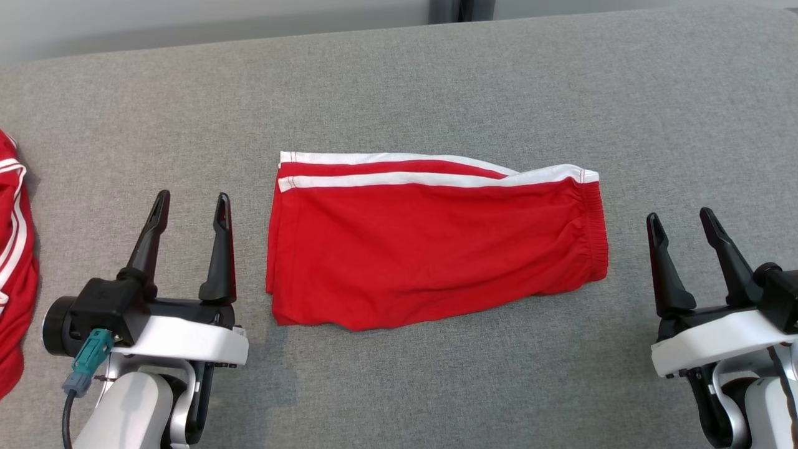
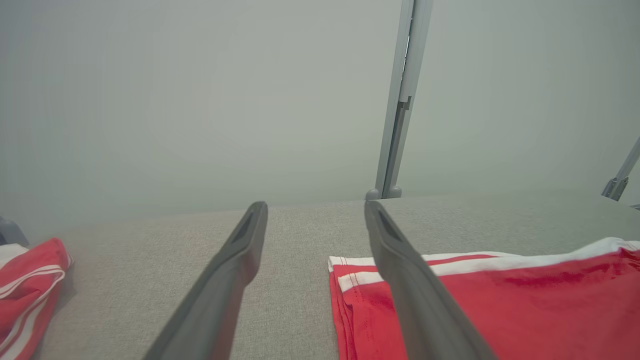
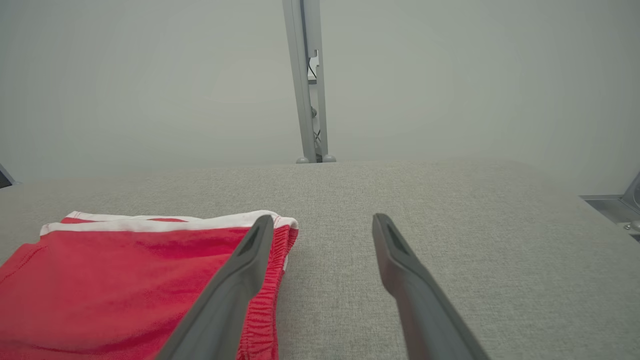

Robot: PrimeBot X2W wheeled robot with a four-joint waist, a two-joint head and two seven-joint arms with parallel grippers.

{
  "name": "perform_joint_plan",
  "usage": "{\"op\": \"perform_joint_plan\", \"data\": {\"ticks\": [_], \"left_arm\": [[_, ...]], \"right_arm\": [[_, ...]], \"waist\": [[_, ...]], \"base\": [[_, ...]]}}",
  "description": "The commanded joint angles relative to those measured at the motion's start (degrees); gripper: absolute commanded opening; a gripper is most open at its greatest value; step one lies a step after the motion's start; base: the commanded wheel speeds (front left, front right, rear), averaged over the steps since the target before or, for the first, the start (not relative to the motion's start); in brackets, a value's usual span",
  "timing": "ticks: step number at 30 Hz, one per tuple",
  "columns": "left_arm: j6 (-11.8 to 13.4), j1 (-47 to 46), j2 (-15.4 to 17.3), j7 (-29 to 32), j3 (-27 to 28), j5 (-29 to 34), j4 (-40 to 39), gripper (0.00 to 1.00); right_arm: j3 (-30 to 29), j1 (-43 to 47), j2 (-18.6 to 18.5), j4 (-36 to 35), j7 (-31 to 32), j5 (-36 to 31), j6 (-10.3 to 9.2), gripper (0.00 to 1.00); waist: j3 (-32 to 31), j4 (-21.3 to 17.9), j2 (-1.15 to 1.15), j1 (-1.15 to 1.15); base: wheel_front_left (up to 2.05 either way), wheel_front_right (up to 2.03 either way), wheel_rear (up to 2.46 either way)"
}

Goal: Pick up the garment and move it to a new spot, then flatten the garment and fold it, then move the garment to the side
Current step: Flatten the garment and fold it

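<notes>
Red shorts lie folded in middle of grey fabric tabletop, between both grippers, touching neither. Left gripper: jaws spread, empty, just beside hem end. Right gripper: jaws spread, empty, near waistband end. Shorts look light, soft, limp; layers likely slide apart if pinched at one corner. Best bet: pinch all layers at both short ends, elastic waistband giving firmer bite. Second red garment at far left.
</notes>
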Motion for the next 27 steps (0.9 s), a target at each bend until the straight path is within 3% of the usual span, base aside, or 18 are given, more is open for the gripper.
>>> {"op": "perform_joint_plan", "data": {"ticks": [1,14,27], "left_arm": [[0.3,0.2,0.4,0.2,0.0,0.2,0.0,1.0],[-0.3,-1.2,-0.8,0.2,-1.8,0.2,0.3,1.0],[-1.5,-3.6,-2.7,-0.5,-3.4,0.4,2.1,1.0]], "right_arm": [[0.0,0.7,-0.1,-0.1,0.3,-0.3,-0.02,1.0],[0.6,-1.6,-2.0,2.7,3.1,-0.6,-0.02,1.0],[3.8,-4.9,0.0,18.1,2.8,4.3,-0.02,1.0]], "waist": [[-0.2,0.1,0.0,0.0],[0.0,3.4,0.0,0.0],[2.9,6.7,0.0,0.0]], "base": [[0.0,0.0,0.0],[0.0,0.0,0.0],[0.0,0.0,0.0]]}}
